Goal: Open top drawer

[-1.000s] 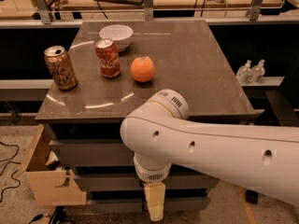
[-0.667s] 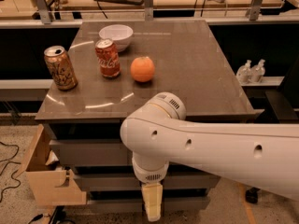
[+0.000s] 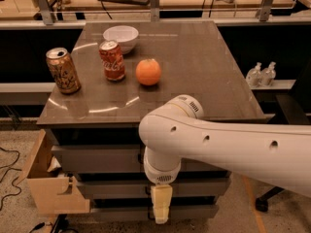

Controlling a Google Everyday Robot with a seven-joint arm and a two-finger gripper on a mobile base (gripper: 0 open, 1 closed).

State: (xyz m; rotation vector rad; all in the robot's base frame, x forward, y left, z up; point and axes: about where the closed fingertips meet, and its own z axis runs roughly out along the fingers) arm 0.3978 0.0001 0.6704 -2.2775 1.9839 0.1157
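The cream gripper (image 3: pixel 161 208) hangs below the brown worktop's (image 3: pixel 194 81) front edge; I cannot tell its grip state. The wide grey top drawer (image 3: pixel 97 158) lies just above it, running left to right.

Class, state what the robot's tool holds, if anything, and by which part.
Nothing visibly held: the tool hangs in front of the lower drawers, below the top drawer.

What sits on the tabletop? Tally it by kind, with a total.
Cans: 2 (gold can, red can)
Bowls: 1 (white bowl)
Oranges: 1 (orange)
Total: 4
The claw hangs low, in front of the lower drawers.
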